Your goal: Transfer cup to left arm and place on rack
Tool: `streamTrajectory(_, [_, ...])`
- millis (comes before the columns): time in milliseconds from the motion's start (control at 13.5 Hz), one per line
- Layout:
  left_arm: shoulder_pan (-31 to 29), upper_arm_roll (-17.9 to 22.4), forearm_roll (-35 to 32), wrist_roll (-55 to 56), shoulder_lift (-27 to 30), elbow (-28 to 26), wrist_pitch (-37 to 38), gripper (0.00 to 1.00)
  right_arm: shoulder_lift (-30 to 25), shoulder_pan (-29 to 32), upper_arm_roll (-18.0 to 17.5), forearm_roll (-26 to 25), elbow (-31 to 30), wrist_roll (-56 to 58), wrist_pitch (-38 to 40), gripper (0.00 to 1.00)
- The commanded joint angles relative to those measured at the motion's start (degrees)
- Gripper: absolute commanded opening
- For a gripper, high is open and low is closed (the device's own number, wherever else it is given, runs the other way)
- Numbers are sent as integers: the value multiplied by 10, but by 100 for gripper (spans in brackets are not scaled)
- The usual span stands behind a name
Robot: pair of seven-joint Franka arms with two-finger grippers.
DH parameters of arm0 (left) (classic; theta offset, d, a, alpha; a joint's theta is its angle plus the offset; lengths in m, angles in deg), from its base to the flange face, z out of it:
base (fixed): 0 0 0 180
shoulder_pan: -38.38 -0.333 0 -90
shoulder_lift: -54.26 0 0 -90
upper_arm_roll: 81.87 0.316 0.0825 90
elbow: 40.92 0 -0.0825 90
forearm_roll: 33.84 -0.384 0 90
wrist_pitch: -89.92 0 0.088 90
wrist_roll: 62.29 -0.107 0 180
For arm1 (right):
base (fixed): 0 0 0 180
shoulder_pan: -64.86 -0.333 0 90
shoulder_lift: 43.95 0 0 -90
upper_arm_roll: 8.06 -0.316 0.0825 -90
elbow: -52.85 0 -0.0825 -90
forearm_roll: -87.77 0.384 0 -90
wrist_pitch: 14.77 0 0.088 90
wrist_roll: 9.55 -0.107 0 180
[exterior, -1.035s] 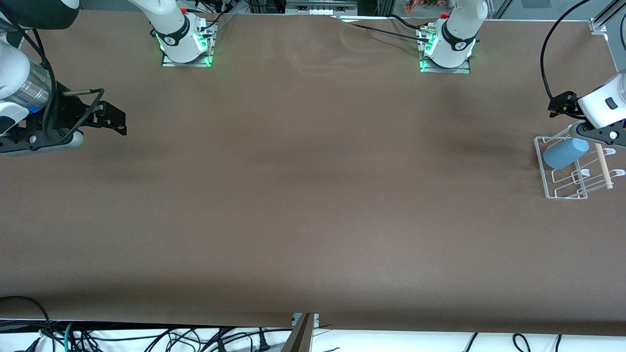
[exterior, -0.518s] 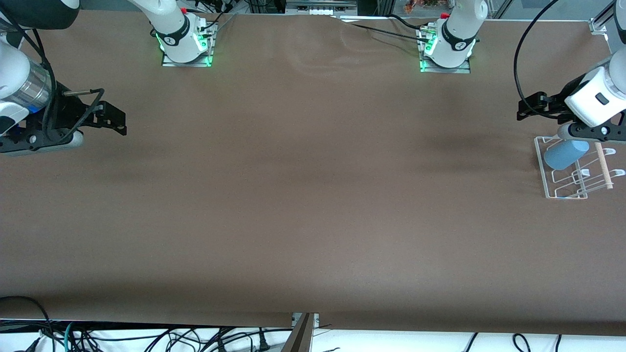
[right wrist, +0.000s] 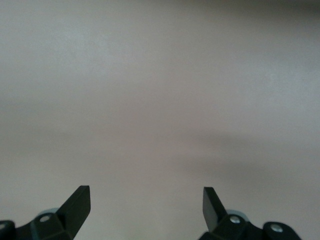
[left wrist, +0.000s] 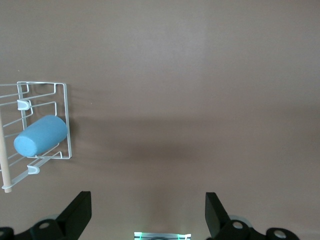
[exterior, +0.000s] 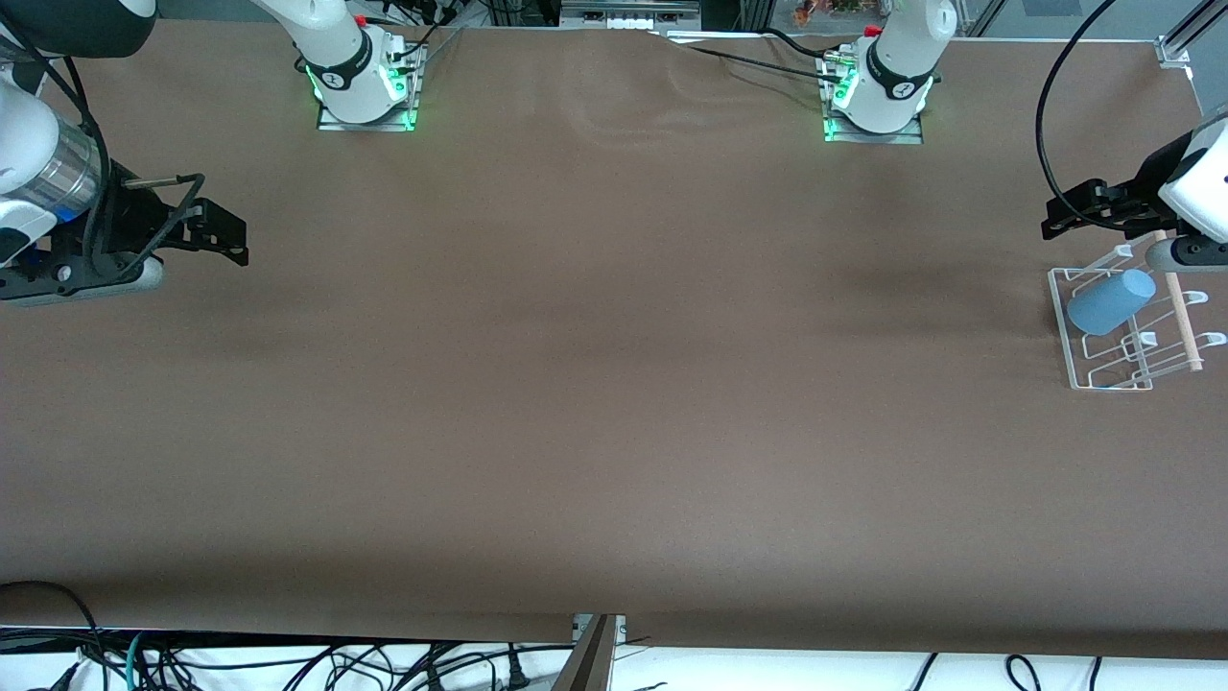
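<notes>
The light-blue cup (exterior: 1111, 300) lies on its side on the white wire rack (exterior: 1103, 372) at the left arm's end of the table. It also shows in the left wrist view (left wrist: 40, 136), resting between the rack's (left wrist: 64, 102) loops beside the pale wooden rod (left wrist: 4, 167). My left gripper (exterior: 1175, 252) is open and empty in the air, beside the rack, toward the table's middle and the robots' bases; its own view shows the wide gap (left wrist: 147, 215). My right gripper (exterior: 115, 278) waits open and empty at the right arm's end (right wrist: 146, 207).
The brown table cover (exterior: 614, 384) is bare between the arms. The two arm bases (exterior: 365, 91) (exterior: 878, 101) stand at the table's edge farthest from the front camera. Cables hang along the edge nearest that camera.
My left gripper has risen and moved a little toward the table's middle. The cup stays lying on the rack. The right arm has not moved.
</notes>
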Motion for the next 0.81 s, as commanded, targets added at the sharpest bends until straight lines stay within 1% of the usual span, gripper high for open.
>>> streamTrajectory(0, [12,8,13,7,-1,36,30,100,-1,2,-1,0,9,7,9,99])
streamTrajectory(148, [20,7,13,12,2,43,57,100,-1,2,-1,0,9,7,9,99])
streamTrajectory(222, [33,15,12,12,5,39,66,100,-1,2,-1,0,9,7,9,99])
streamTrajectory(444, [48,18,12,15,33,14,70,100,-1,2,-1,0,9,7,9,99])
streamTrajectory(739, [41,23,13,12,17,22,71,100,-1,2,-1,0,9,7,9,99])
